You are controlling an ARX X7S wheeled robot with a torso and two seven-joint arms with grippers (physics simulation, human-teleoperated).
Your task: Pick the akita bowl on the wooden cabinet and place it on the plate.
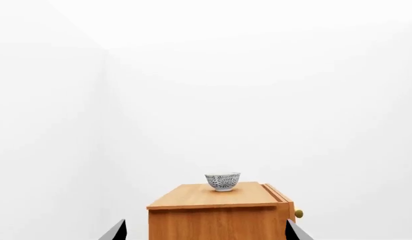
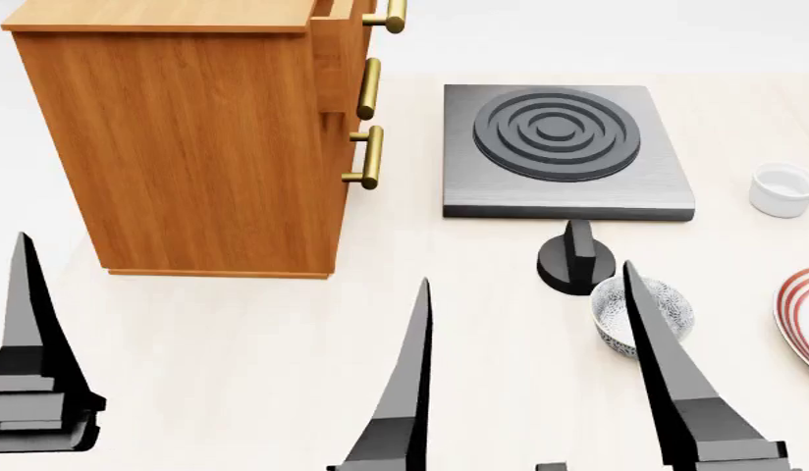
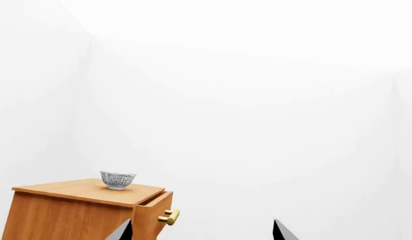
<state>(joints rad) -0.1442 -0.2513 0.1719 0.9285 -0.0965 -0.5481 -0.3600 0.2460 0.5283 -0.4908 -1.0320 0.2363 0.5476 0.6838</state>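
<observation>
Up on the cabinet (image 1: 216,212) sits the akita bowl (image 1: 223,181), upright, white with a dark blue leaf pattern, nothing visible inside it from either wrist view. It stands at about the middle of the top. The head view cuts off the cabinet's top, so the bowl is hidden there.

On the pale table (image 2: 247,343), right of the cabinet, lies a grey square stove (image 2: 568,152) with dark concentric rings and a black knob (image 2: 577,258) just in front of it. A second patterned bowl (image 2: 640,316) stands just in front of the knob, partly hidden by a finger of the right gripper; what shows of its inside looks empty. The plate (image 2: 800,316), white with red rings, is cut by the view's right edge, near that second bowl but apart from it, with nothing on the part that shows. A small white cup (image 2: 782,189) stands beside the stove's right edge, empty as far as can be seen.

The left gripper (image 2: 221,343) has its black fingers spread wide with nothing between them. The right gripper (image 3: 202,231) is likewise wide apart and holds nothing; only its fingertips show in its own wrist view. Both are well short of the akita bowl.
</observation>
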